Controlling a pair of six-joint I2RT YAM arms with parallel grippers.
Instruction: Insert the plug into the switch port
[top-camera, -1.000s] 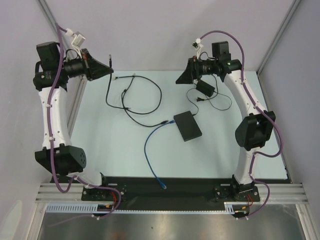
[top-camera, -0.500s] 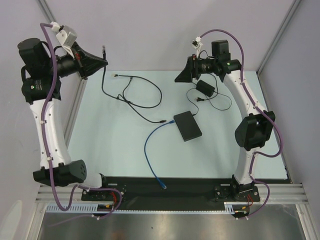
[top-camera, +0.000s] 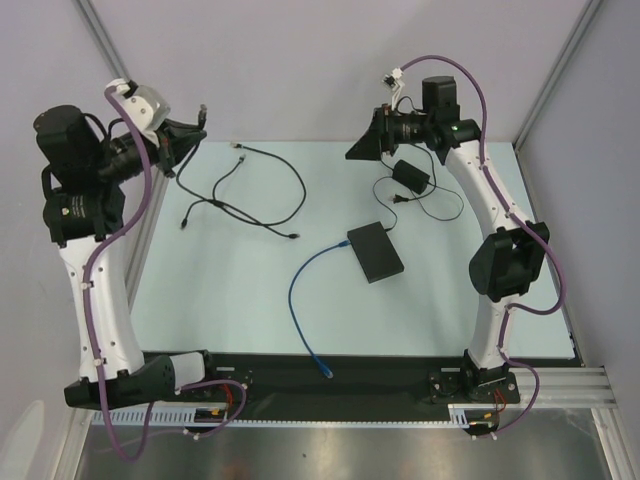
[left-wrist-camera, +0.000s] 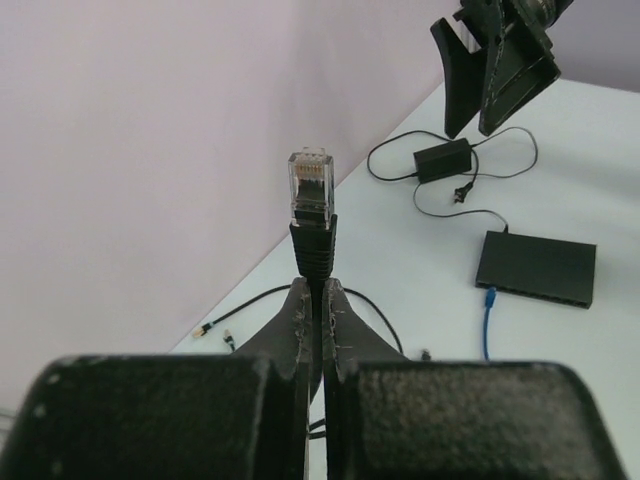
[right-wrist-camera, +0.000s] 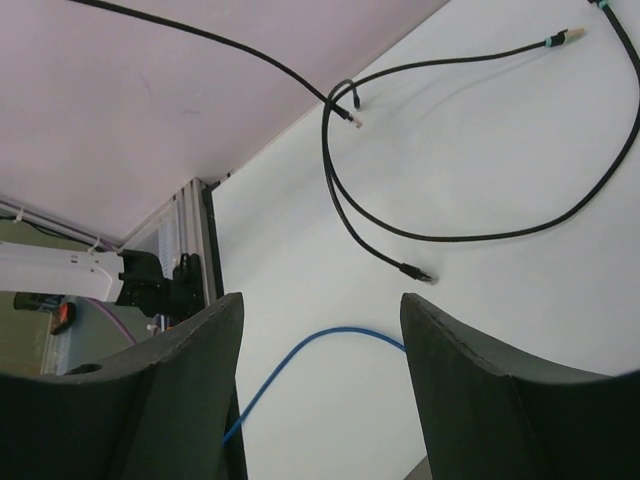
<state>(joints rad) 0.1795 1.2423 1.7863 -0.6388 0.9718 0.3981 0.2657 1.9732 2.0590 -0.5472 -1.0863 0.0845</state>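
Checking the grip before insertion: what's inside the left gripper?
The left gripper is shut on the plug, pinched by its black boot with the clear tip sticking out. The boot's lower end is covered by the gripper.

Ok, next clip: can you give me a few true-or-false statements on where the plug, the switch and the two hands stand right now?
1. The left hand is shut on the plug, gripping its black boot. True.
2. The right hand grips the switch. False: it is open and empty, up in the air; the switch lies flat on the table.
3. One end of the blue cable lies close to the switch. True.
4. The power adapter sits on top of the switch. False: it lies apart from it, farther back on the table.
5. The plug is seated in a switch port. False: it is held in the air, far to the left of the switch.
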